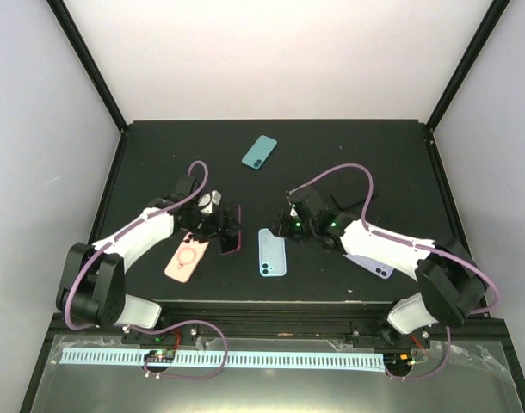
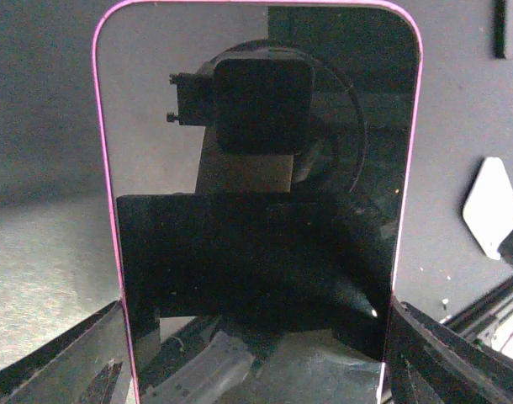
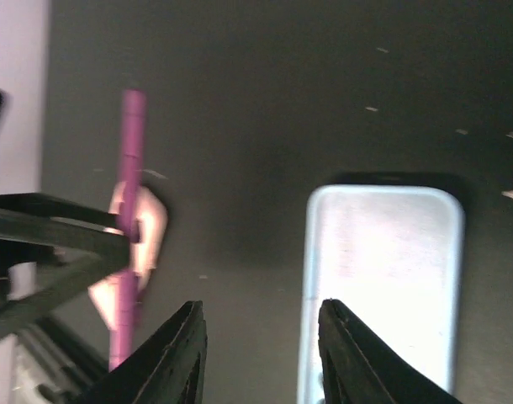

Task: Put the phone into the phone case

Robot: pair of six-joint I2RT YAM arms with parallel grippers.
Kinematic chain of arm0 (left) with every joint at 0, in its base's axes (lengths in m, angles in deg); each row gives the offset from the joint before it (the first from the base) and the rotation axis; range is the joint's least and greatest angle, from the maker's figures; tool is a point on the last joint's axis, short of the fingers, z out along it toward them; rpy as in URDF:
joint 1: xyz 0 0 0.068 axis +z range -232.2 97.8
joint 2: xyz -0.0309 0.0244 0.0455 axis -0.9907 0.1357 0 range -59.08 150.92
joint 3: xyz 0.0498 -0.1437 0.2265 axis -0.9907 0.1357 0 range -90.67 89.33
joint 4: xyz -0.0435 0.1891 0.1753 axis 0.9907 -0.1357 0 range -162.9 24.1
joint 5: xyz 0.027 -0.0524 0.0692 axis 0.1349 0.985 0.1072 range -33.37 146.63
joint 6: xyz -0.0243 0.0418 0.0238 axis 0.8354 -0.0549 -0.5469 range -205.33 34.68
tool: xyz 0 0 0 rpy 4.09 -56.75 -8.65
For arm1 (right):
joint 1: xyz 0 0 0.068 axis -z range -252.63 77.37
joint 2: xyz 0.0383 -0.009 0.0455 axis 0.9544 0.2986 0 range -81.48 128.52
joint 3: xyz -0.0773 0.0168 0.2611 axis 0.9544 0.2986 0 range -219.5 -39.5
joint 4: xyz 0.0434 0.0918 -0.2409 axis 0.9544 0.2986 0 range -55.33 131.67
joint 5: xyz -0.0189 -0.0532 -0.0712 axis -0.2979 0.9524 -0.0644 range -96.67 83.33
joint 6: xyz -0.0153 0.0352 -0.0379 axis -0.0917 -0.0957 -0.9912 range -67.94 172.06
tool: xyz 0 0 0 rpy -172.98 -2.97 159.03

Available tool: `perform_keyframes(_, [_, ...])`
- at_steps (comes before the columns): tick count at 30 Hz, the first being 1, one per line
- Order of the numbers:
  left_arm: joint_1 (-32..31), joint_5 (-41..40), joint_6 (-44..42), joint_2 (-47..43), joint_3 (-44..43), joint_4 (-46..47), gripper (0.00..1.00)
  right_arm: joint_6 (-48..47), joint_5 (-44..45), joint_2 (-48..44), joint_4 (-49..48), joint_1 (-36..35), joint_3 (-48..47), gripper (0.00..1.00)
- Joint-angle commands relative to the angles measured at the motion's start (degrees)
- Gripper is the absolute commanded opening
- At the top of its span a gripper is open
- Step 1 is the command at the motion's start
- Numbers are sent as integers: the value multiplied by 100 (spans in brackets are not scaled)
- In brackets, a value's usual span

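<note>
Task status: not done, by my judgement; the phone is in the left pincer.
Phone [image 1: 259,152]: held on edge in the left pincer, above the counter [image 1: 348,155], uncased.
Case [image 1: 370,265]: lies flat on the near right of the counter, partly hidden under the right arm. Only its lavender corner with the camera cut-out shows.
Phone to case: well apart.
Left pincer [image 2: 256,358]: clamped across a pink-rimmed phone [image 2: 256,210], which stands on edge with its black screen facing the wrist camera. This is the task's phone.
Right pincer [image 3: 261,307]: fingers apart with nothing between them, low over bare counter. A blue phone [image 3: 383,278] lies just beside one finger; not a task item.
Phone relative to pincers: in the left pincer's grip. It is in both wrist views.
Case relative to right pincer: behind it, toward the arm's base, so the pincer points away from it.
Other items: a pink phone with a ring mark [image 1: 187,261] lies flat near the left arm.
Remaining, judged: bring the phone to the case, seat it with the lenses at the cut-out and press it home.
Risk, judged: two look-alike handsets lie near the pincers.
</note>
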Motion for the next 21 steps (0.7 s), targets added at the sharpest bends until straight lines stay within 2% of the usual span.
perform_keyframes(1, [-186,466,-173,-350,57,313,60,313,-435,-376,-1093,-27,194,39])
perform_keyframes(11, [-666,944,-103,-549,153,690,60,1330,-876,-58,-1868,-26,117,38])
perform_keyframes(18, [-783,971,-43,-635,185,742,60,1541,-874,139,-1887,-46,170,36])
perform_keyframes(21, [-835,1038,6,-642,208,813,60,1599,-972,191,-2061,-73,221,33])
